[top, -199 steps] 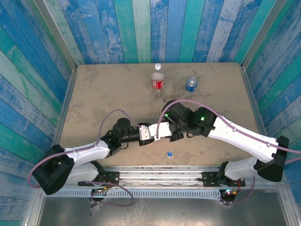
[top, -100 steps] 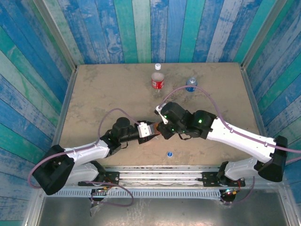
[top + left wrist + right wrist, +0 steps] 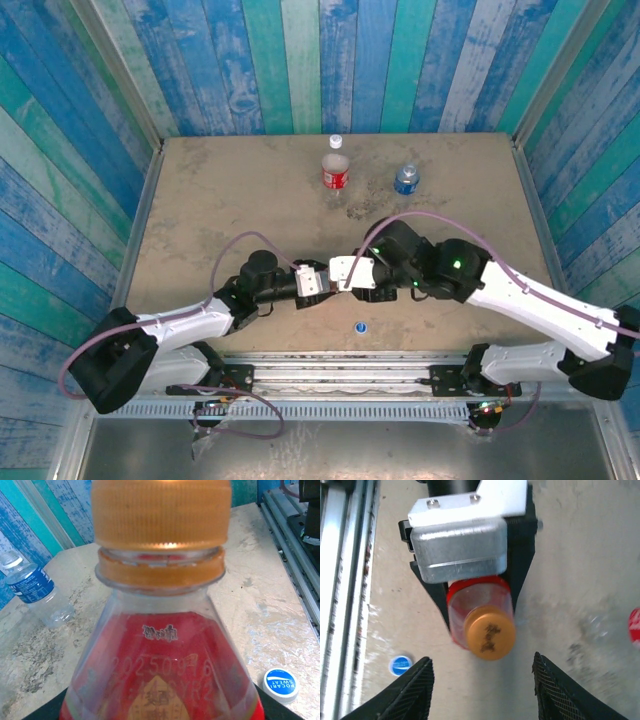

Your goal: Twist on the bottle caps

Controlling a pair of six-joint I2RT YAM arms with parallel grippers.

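One red bottle [image 3: 479, 605], orange cap [image 3: 490, 632] on, clamped in L gripper [image 3: 318, 281]. R gripper [image 3: 482, 685] jaws apart, flanking cap w/o touching. Blue cap [image 3: 400, 665] on table [image 3: 220, 200] near R gripper; red-label bottle [image 3: 336, 172] & blue-label bottle [image 3: 406, 180] well beyond.

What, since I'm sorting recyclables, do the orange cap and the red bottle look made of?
Orange cap: likely opaque matte plastic; fine moulded ridges round its side. Red bottle: probably clear glossy plastic; see-through neck, raised date stamp, red showing below.
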